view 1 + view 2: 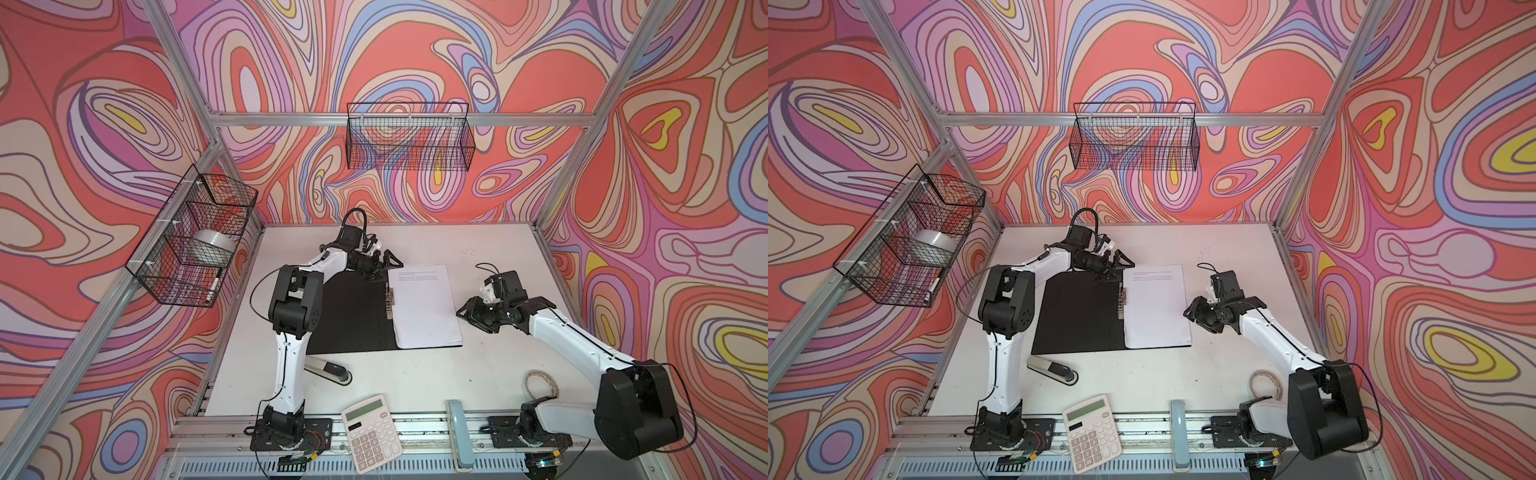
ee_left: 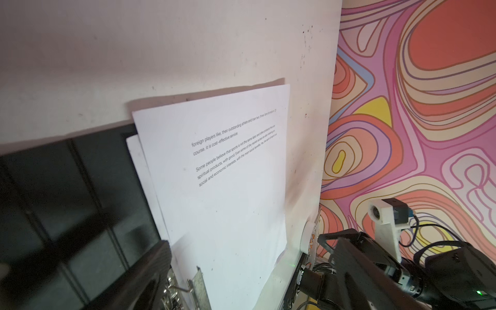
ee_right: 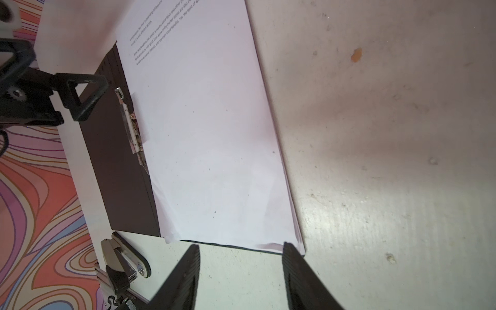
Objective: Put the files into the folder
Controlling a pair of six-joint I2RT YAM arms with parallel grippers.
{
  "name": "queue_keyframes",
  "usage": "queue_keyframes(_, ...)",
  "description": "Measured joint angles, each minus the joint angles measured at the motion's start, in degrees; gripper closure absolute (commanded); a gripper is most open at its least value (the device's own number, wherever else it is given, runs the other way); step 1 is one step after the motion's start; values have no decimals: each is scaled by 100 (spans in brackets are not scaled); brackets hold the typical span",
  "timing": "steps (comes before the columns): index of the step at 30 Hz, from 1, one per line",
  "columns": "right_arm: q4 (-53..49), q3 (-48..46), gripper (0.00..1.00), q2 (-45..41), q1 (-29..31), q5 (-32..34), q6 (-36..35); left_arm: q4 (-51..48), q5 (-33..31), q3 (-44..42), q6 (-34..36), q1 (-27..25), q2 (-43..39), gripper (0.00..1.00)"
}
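Note:
The folder [image 1: 349, 316] [image 1: 1075, 316] lies open on the white table, black inside up, its metal spine clip [image 1: 390, 301] in the middle. The files [image 1: 424, 307] [image 1: 1156, 307], white sheets with a few lines of text at the far end, are stacked on its right half. My left gripper [image 1: 384, 266] [image 1: 1117, 266] hovers at the folder's far edge by the spine, open wide; in the left wrist view [image 2: 249, 281] it straddles the clip [image 2: 185, 290] and the files [image 2: 222, 188]. My right gripper [image 1: 467, 316] [image 3: 240, 273] hangs just off the files' right edge, open, with only bare table between its fingers.
A stapler [image 1: 328, 370] lies in front of the folder beside the left arm. A calculator [image 1: 370, 432] and a pale blue stapler [image 1: 459, 432] rest on the front rail. A tape roll [image 1: 540, 384] sits near the right arm's base. Wire baskets [image 1: 409, 137] [image 1: 195, 237] hang on the walls.

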Motion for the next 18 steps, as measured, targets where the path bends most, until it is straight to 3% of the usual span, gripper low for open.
queue_keyframes(8, 7, 94, 47, 306, 0, 162, -111, 50, -120, 0, 17, 50, -85, 5)
queue_keyframes(18, 151, 1163, 46, 1300, -103, 378, -461, -332, -328, 44, 391, 50, 94, 5)
